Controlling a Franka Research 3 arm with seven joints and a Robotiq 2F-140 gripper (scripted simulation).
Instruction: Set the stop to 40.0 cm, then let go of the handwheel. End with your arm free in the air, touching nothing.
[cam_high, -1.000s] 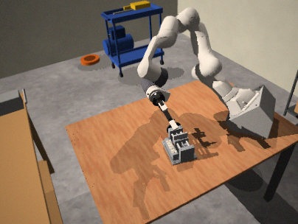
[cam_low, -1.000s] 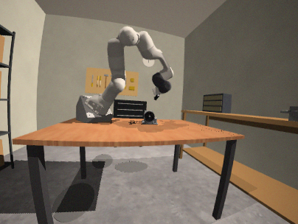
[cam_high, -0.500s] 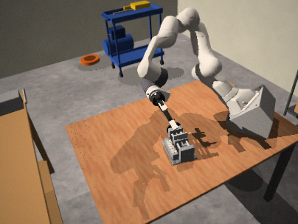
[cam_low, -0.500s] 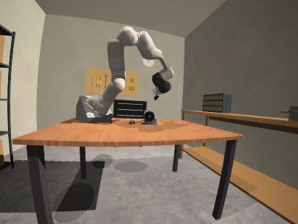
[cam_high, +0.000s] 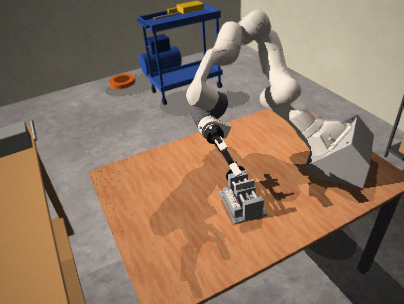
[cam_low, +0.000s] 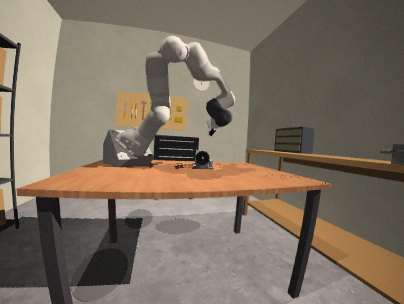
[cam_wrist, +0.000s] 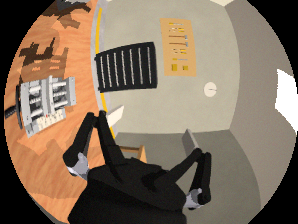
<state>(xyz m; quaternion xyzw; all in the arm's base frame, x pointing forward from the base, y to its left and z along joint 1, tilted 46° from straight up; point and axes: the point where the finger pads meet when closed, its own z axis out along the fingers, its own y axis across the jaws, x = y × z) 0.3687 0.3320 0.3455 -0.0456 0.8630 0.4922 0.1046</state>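
The gripper (cam_wrist: 136, 165) is hanging above the wooden surface (cam_high: 150, 200) with its jaws spread fully apart and grasping nothing. The stop fixture (cam_high: 243, 199), a small grey block with its black handwheel (cam_low: 202, 159) at one end, is sitting on the surface near its middle, below the gripper and apart from it. Beyond it the arm's grey base (cam_high: 350, 155) is resting at the surface's far corner, with a blue cart (cam_high: 145, 22) standing on the floor behind.

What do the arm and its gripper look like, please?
The arm has smooth, rounded white links with a dark grey wrist section. The gripper is black, with thin black linkage fingers tipped by pale pads. No cables or markings show.
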